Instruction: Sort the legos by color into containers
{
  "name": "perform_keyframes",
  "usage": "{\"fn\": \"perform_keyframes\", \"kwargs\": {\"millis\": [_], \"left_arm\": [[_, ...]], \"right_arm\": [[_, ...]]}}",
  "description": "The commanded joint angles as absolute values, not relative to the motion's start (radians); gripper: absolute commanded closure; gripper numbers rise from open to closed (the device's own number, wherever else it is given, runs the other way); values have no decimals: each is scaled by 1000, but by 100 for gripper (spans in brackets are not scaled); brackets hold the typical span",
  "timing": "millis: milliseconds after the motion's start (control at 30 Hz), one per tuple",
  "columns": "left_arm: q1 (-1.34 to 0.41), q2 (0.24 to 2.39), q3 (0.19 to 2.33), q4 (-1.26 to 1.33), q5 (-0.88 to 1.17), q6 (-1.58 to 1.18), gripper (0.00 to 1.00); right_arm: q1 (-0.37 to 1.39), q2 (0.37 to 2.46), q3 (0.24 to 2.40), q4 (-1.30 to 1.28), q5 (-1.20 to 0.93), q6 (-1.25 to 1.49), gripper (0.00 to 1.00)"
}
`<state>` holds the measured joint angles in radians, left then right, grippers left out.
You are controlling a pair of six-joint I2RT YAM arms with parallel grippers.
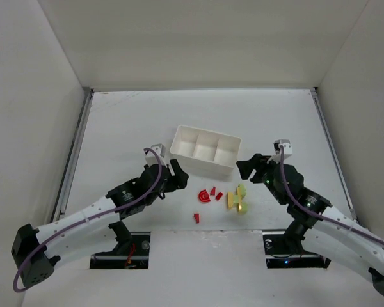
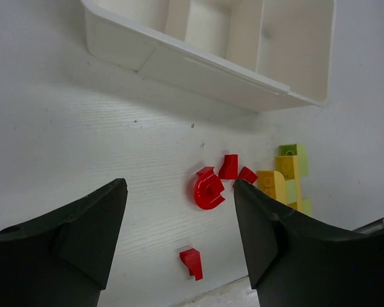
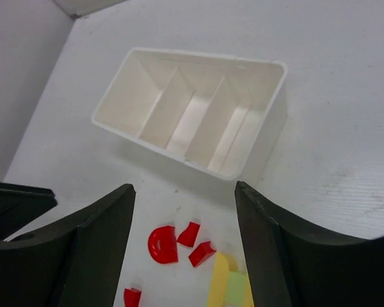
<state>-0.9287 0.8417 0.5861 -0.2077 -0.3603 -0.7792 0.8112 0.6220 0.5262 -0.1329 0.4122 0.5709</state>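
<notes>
1. White tabletop [image 1: 128, 128] holds everything. All the bricks lie on it, near the front edge, between the two arms.
2. The white tray [image 1: 201, 165] sits just behind the bricks. It has three boxes side by side, and all three look empty, so I think no sorting is done yet. Pick one box for each color first.
3. The left claw [image 2: 179, 192] is open wide and holds nothing. It hangs to the left of the red bricks. The right claw [image 3: 182, 192] is open wide too, with nothing in it, and looks down at the tray and bricks.
4. The yellow and green bricks [image 2: 285, 176] sit pushed together in one clump, touching. I think the right claw should nudge one loose before it pinches, or it may lift two colors at once.
5. The curved red brick [image 2: 208, 188] is round on one side. Pinching its flat sides would likely hold best.
6. The lone red brick [image 2: 192, 262] sits apart from the others. That looks like the easiest first grab for the left claw: come straight down, then close slowly.
</notes>
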Motion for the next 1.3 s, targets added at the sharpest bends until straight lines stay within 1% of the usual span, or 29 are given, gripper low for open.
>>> {"fn": "perform_keyframes", "kwargs": {"millis": [0,67,100,133,167,200,233,267,333,367,433,467,500,567,633,833,900,1033,1100,1267], "left_arm": [[-949,838,566,-114,-377,-762,35],[-978,853,546,-59,-377,-755,41],[-998,874,545,-37,-380,-743,47],[-1019,906,554,-23,-383,-729,57],[-1045,943,569,-15,-385,-718,68],[-1071,983,587,-6,-391,-706,78],[-1097,1024,606,-2,-406,-693,84],[-1122,1069,626,-2,-425,-689,85],[-1163,1158,675,-17,-465,-686,83],[-1177,1196,696,-31,-480,-690,79],[-1199,1253,719,-35,-512,-703,66],[-1205,1273,727,-32,-520,-710,61],[-1211,1288,735,-28,-523,-713,56],[-1211,1313,750,-9,-512,-706,53],[-1202,1334,761,-6,-493,-707,52],[-1193,1388,759,-63,-495,-752,52],[-1183,1402,753,-66,-489,-773,49],[-1185,1448,770,-66,-480,-793,48],[-1187,1469,775,-63,-466,-801,48],[-1186,1529,781,-63,-436,-828,51]], "right_arm": [[788,647,563,-143,465,545,33],[771,656,560,-137,468,552,52],[762,663,555,-133,468,555,63],[751,670,551,-133,468,557,76],[742,678,548,-141,469,560,86],[731,681,542,-150,472,566,91],[720,684,532,-153,477,575,92],[707,687,523,-156,480,581,92],[685,684,502,-160,482,584,89],[677,678,491,-156,482,584,83],[673,664,465,-143,483,584,66],[671,661,456,-135,485,584,60],[671,658,451,-129,483,584,56],[673,657,446,-123,477,584,50],[677,653,443,-121,477,584,46],[686,635,426,-117,476,591,40],[693,621,417,-114,469,598,38],[708,585,399,-100,465,606,30],[712,574,393,-97,463,606,29],[717,571,385,-92,463,606,29]]}}
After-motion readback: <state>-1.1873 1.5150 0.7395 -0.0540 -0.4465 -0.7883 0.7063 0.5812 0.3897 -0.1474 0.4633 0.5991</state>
